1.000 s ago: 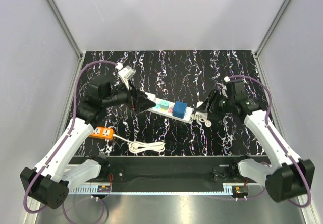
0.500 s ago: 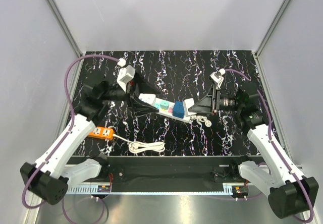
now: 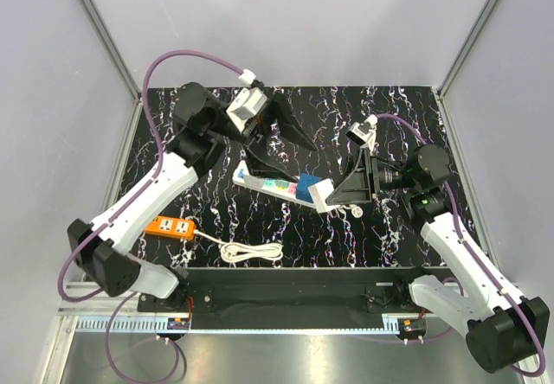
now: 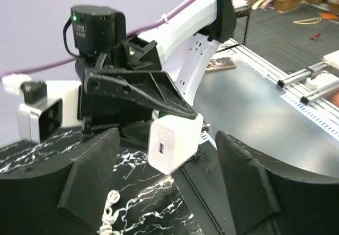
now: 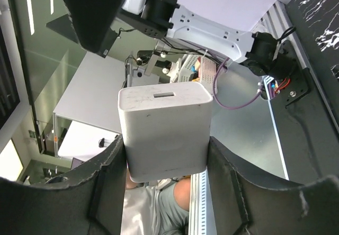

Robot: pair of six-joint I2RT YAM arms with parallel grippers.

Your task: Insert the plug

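Royal-blue plastic cube plug (image 3: pixel 308 182): you will find it sitting on the long white power strip (image 3: pixel 247 175), just beside a smaller pale teal cube (image 3: pixel 278 182). Neither gripper touches it. From above you cannot tell whether it is pushed fully home.
Left gripper (image 4: pixel 168 134): raised over the middle of the black marbled table (image 3: pixel 407 120). Its two black fingers (image 4: pixel 90 177) stand wide apart with nothing between them.
Right gripper (image 5: pixel 165 139): your black fingers (image 5: pixel 228 182) are closed part-way on a white boxy adapter (image 5: pixel 164 132) and press its two flat sides. A narrow slot shows in the adapter's end face.
White adapter, position: in the top view it appears over the right end of the power strip, just beside the blue plug. Your left wrist view shows it above the table surface. It does not touch the strip.
Orange socket block (image 3: pixel 169 227): near the left front edge of the table, with its white cord (image 3: pixel 251 251) coiled beside it, well apart from both grippers.
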